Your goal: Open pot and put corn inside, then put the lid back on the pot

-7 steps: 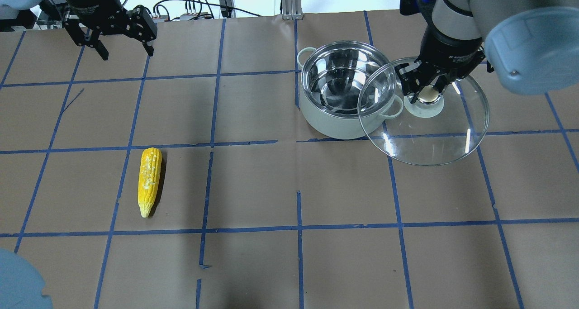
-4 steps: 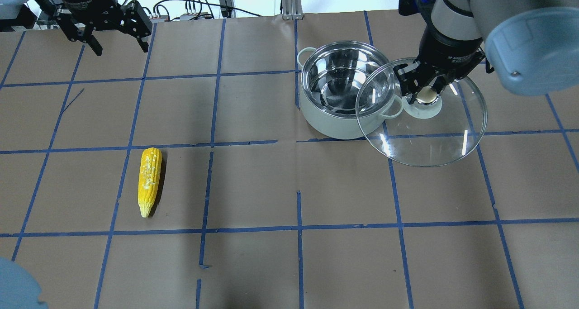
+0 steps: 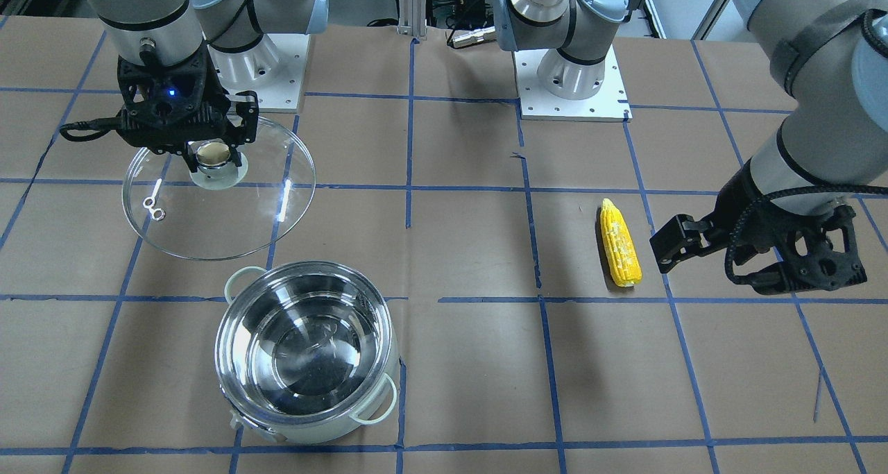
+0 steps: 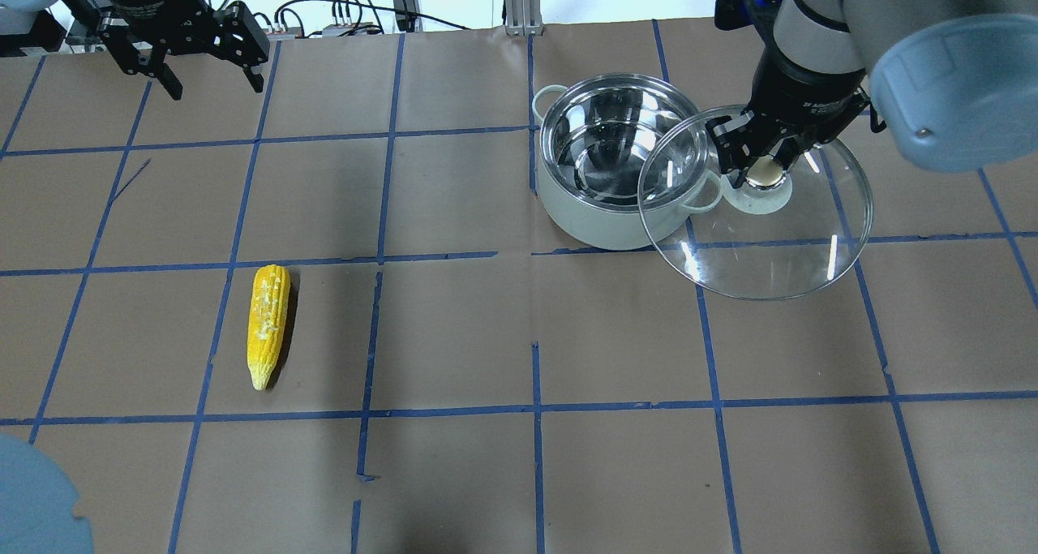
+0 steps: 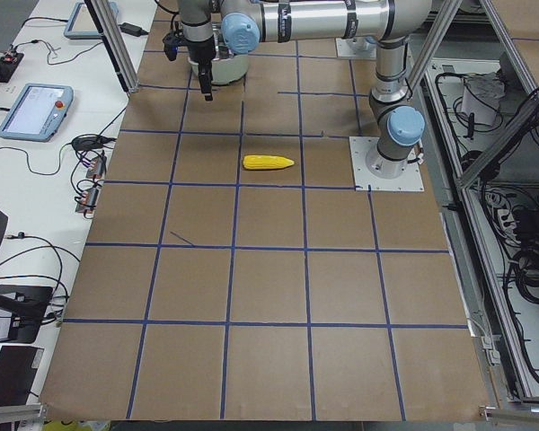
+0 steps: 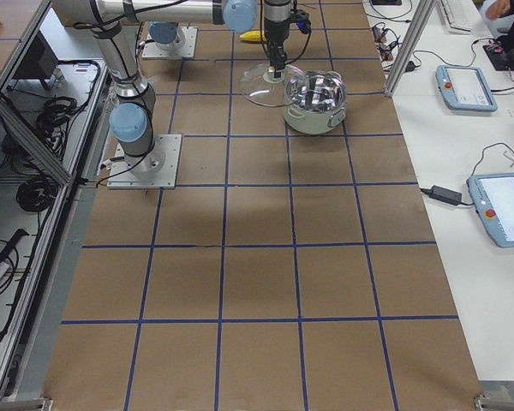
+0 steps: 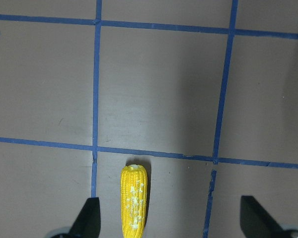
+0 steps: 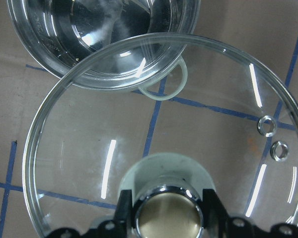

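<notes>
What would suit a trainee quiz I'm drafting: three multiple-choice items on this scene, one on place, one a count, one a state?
1. Where is the corn relative to the pot? A inside it; B on the table, apart from it; C on its rim.
2. How many loop handles does the pot show? A two; B three; C four.
3. What state is the right gripper in? A open over the corn; B open on the table; C shut on the lid's knob.
Key: B, the corn lies on the table well left of the pot in the overhead view; A, one pale loop on each side; C, its fingers clamp the knob.
</notes>
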Available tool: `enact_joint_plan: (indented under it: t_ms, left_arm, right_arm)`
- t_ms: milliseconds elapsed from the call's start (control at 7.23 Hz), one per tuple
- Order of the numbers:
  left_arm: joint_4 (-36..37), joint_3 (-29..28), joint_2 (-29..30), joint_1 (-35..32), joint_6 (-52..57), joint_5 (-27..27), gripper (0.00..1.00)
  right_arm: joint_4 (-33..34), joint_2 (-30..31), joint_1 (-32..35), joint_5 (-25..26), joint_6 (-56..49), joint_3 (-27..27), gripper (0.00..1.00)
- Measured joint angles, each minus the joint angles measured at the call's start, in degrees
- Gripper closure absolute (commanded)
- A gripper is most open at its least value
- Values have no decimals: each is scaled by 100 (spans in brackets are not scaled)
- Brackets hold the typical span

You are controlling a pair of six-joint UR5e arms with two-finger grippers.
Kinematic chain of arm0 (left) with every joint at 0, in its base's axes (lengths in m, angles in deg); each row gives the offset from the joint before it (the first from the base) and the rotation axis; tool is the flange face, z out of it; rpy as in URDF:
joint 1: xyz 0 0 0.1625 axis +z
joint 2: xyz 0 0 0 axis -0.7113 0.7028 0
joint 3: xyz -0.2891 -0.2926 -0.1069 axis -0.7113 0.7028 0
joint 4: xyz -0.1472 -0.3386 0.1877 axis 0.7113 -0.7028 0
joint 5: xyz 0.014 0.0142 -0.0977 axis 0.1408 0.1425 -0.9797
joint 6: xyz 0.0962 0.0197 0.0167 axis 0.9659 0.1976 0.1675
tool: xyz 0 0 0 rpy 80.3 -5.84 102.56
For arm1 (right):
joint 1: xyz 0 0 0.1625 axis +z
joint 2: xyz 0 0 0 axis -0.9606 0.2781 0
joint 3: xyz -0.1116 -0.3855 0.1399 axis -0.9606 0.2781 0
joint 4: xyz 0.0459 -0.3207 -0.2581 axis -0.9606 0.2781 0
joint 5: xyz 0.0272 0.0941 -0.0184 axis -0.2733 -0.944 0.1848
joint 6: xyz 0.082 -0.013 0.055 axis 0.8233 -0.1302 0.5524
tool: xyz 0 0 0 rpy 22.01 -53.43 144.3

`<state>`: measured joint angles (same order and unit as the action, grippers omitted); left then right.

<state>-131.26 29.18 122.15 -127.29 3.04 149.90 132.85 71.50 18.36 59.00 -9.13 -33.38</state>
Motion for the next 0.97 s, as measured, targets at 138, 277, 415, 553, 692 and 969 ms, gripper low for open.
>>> enact_joint_plan:
  t_ms: [138, 277, 415, 553, 692, 969]
  left_arm:
    - [3, 1, 6, -2, -3, -1, 0]
    - [4, -1, 17, -7, -24, -2, 0]
    - [4, -10, 17, -13, -58, -12, 0]
    - [5, -22, -13, -18, -76, -15, 0]
    - [5, -30, -50, -19, -76, -7, 0]
    - [45, -36, 3, -17, -69, 12, 0]
  right_arm:
    - [-4, 4, -2, 5, 9, 9, 72]
    - [-10, 5, -2, -4, 16, 9, 72]
    - [-5, -3, -1, -39, 23, -10, 72]
    - [-1, -5, 3, -70, 29, -23, 72]
    - [-5, 5, 8, -84, 35, -24, 72]
    - [-21, 26, 14, -84, 36, -23, 72]
